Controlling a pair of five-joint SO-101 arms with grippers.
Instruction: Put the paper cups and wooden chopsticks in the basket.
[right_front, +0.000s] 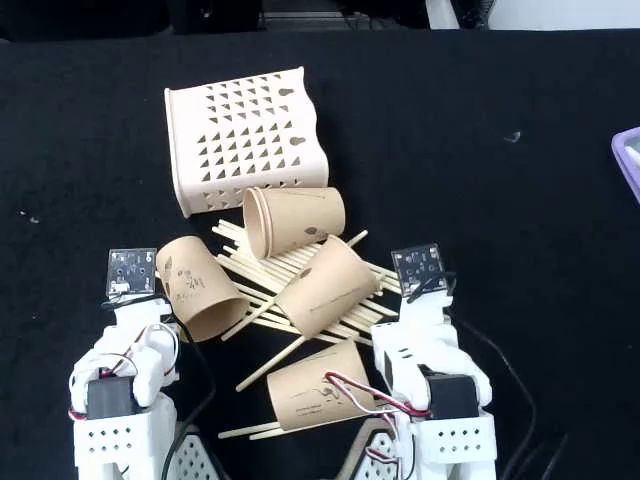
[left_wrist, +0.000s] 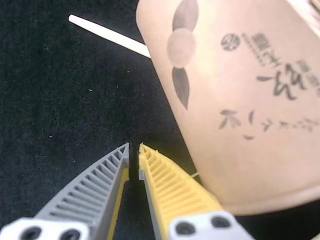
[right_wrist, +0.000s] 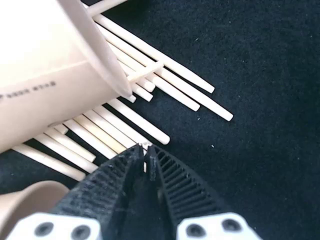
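Observation:
Several brown paper cups lie on their sides on the black table: one (right_front: 293, 221) just in front of the pale perforated basket (right_front: 246, 139), one (right_front: 326, 285) across the pile of wooden chopsticks (right_front: 300, 285), one (right_front: 198, 286) at the left, one (right_front: 320, 386) between the arms. The basket lies tipped on its side. My left gripper (left_wrist: 133, 148) is shut and empty beside the left cup (left_wrist: 240, 95). My right gripper (right_wrist: 145, 150) is shut and empty at the ends of the chopsticks (right_wrist: 150, 95), next to a cup (right_wrist: 50, 70).
A purple container (right_front: 628, 160) pokes in at the table's right edge. A stray chopstick (left_wrist: 107, 35) lies on the cloth beyond the left gripper. Bare black cloth spreads to the far left and right of the pile.

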